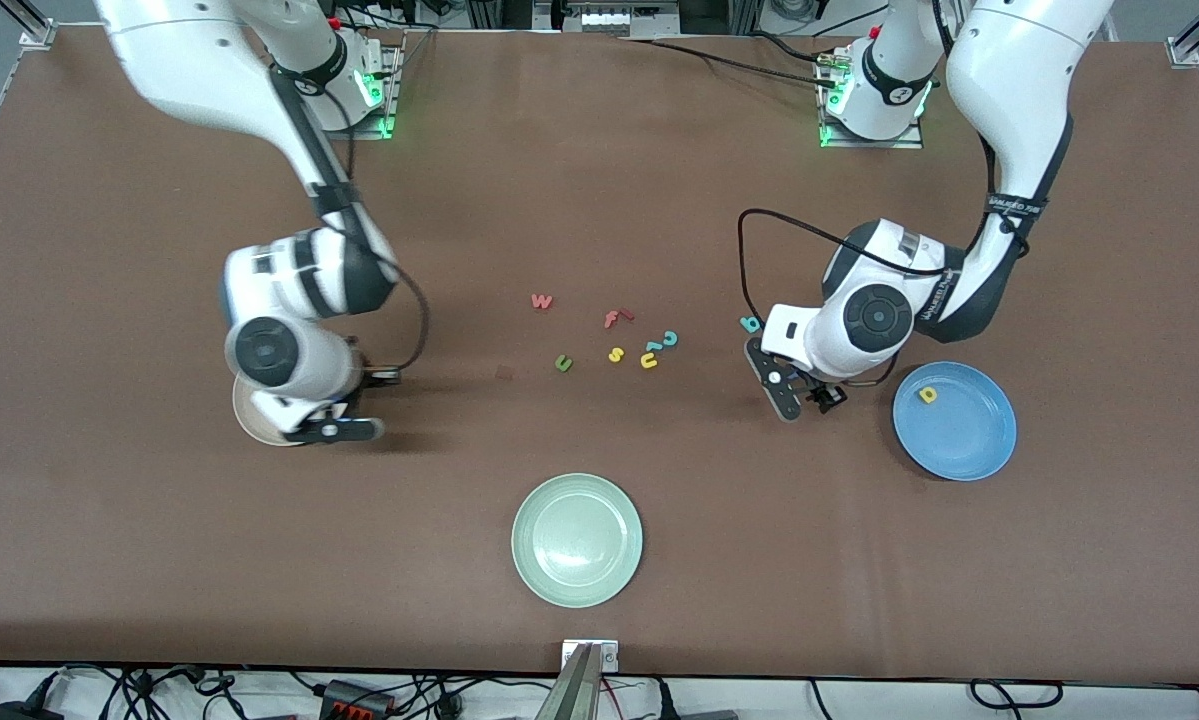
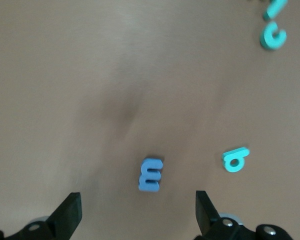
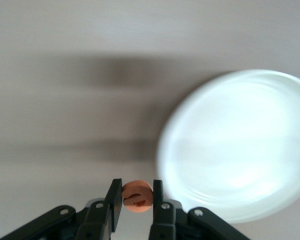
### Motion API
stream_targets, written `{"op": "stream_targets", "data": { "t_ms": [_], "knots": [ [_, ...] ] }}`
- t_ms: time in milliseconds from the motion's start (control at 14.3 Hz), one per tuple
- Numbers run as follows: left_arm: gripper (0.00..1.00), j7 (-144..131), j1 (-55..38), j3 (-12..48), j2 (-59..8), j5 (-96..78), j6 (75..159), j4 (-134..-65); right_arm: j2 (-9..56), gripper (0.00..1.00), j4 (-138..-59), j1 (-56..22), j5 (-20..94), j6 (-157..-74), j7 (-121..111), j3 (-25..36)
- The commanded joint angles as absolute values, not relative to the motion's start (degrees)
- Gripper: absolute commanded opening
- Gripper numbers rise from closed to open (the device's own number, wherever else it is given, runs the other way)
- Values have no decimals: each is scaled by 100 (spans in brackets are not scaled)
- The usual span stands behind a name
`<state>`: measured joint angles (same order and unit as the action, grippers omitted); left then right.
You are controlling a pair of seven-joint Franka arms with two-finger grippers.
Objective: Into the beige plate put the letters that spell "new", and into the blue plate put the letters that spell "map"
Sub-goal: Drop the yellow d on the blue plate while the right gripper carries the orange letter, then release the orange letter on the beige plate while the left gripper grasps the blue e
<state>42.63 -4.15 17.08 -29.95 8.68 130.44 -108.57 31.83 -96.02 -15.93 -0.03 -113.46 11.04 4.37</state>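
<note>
Orange "e" (image 3: 137,196) sits pinched in the right jaws (image 3: 138,198) (beside the beige plate (image 3: 240,145)); left jaws (image 2: 139,212) gape over blue "m" (image 2: 150,174).

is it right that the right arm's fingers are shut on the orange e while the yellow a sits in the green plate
Not quite. The yellow a lies in the blue plate, as the front view shows. The right gripper is indeed shut on the orange e.

- Left end effector (image 2: 137,212): fingers spread wide, bare bench (image 2: 90,75) directly below; blue "m" (image 2: 150,174) lies just ahead of the gap, teal "p" (image 2: 235,159) beside it.
- Right end effector (image 3: 136,197): beige plate (image 3: 240,150) just beside, bare bench elsewhere.
</note>
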Motion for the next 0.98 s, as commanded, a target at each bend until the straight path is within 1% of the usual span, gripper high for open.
{"op": "stream_targets", "data": {
  "t_ms": [0,140,210,350,420,490,560,630,700,770,840,910],
  "knots": [
    [100,4931,-308,1714,-2900,1185,13718,-11451,3085,16,-9756,-985,26,-11004,599,325],
    [100,4931,-299,1723,-2883,1511,13974,-11662,3268,16,-9800,-941,35,-11047,598,334],
    [98,4948,-308,1723,-2883,1520,14088,-11733,3391,16,-9791,-940,35,-11091,606,334],
    [79,4957,-325,1723,-2979,1564,14238,-11751,3550,17,-9809,-871,26,-11188,606,334],
    [75,4957,-325,1723,-3023,1573,14325,-11751,3620,17,-9809,-853,26,-11197,598,334],
    [73,4957,-325,1723,-3050,1573,14352,-11751,3647,19,-9809,-835,26,-11258,598,334],
    [71,4957,-325,1723,-3102,1573,14370,-11751,3647,33,-9800,-826,26,-11267,598,334],
    [69,4957,-325,1723,-3163,1582,14422,-11742,3604,85,-9774,-835,35,-11259,624,334],
    [65,4957,-325,1723,-3190,1582,14536,-11742,3508,100,-9695,-861,18,-11189,615,334],
    [57,4957,-325,1723,-3217,1582,14555,-11742,3394,100,-9633,-940,18,-11188,641,290],
    [54,4957,-325,1723,-3260,1582,14572,-11733,3332,100,-9537,-1149,18,-11188,668,273],
    [46,4957,-325,1723,-3313,1582,14581,-11716,3314,100,-9475,-1456,18,-11197,703,281]
  ]
}}
